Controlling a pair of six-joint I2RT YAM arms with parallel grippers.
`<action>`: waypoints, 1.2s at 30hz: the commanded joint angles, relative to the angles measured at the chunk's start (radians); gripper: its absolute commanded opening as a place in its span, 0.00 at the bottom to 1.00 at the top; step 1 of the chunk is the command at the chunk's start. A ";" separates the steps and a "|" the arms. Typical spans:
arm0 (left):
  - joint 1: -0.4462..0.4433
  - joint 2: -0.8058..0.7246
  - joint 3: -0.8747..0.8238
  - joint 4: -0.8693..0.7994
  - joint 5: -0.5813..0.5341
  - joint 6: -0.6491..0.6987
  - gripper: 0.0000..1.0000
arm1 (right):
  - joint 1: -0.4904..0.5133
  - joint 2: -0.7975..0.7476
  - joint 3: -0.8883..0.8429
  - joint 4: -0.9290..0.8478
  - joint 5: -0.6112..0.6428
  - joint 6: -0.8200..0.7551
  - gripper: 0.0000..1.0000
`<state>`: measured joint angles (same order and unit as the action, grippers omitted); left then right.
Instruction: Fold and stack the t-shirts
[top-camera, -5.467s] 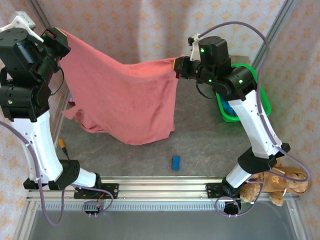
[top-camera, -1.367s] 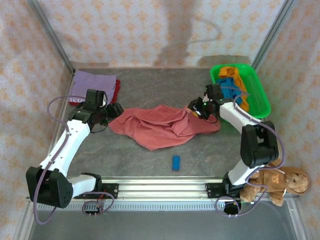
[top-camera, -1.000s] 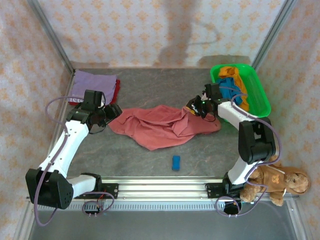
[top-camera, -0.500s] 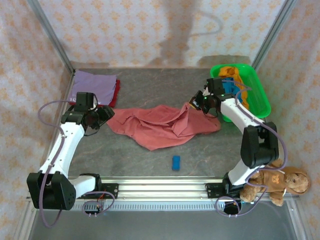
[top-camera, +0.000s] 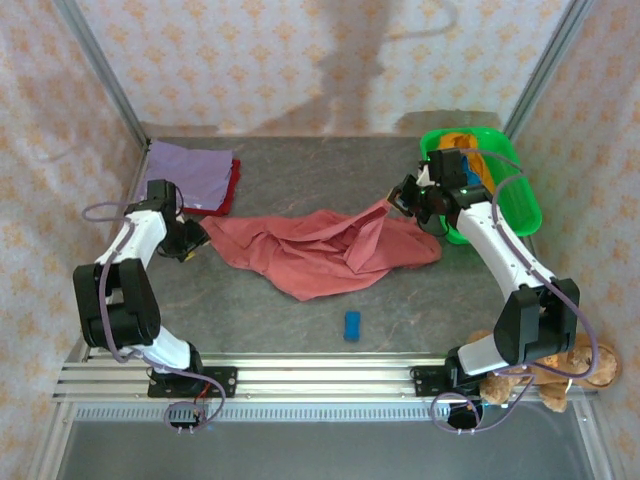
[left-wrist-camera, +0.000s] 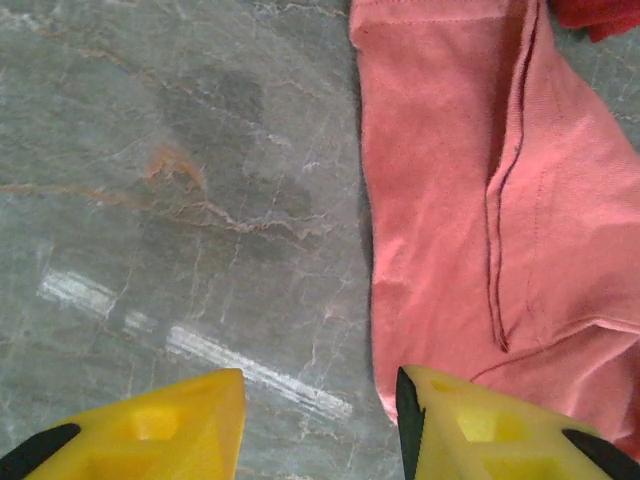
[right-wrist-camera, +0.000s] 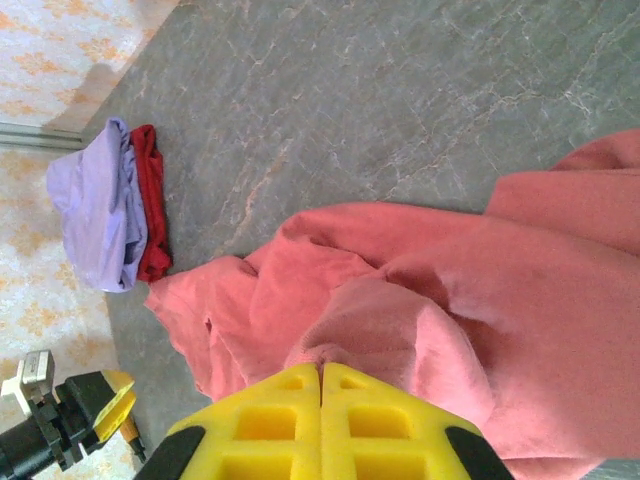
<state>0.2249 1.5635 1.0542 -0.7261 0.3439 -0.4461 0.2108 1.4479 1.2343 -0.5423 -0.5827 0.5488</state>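
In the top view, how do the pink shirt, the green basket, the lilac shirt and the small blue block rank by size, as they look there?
1. pink shirt, lying crumpled across the table
2. green basket
3. lilac shirt, folded
4. blue block, clearly the smallest

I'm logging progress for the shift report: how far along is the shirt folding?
Done: a lilac shirt lies folded on a dark red shirt at the back left. In hand: the right gripper pinches the crumpled salmon-pink shirt; the left gripper is open at its edge. Left: orange shirt and blue shirt in the green basket.
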 joint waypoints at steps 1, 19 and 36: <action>-0.044 0.020 0.019 -0.025 -0.013 0.037 0.45 | 0.000 -0.032 -0.001 -0.030 0.030 -0.019 0.00; -0.094 0.224 0.117 0.040 -0.089 0.049 0.38 | 0.000 -0.037 0.035 -0.093 0.053 -0.057 0.00; -0.131 0.370 0.204 0.062 -0.100 0.058 0.24 | -0.002 -0.038 0.071 -0.144 0.063 -0.088 0.00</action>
<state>0.1040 1.8942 1.2346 -0.6762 0.2718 -0.4084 0.2104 1.4387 1.2686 -0.6586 -0.5449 0.4843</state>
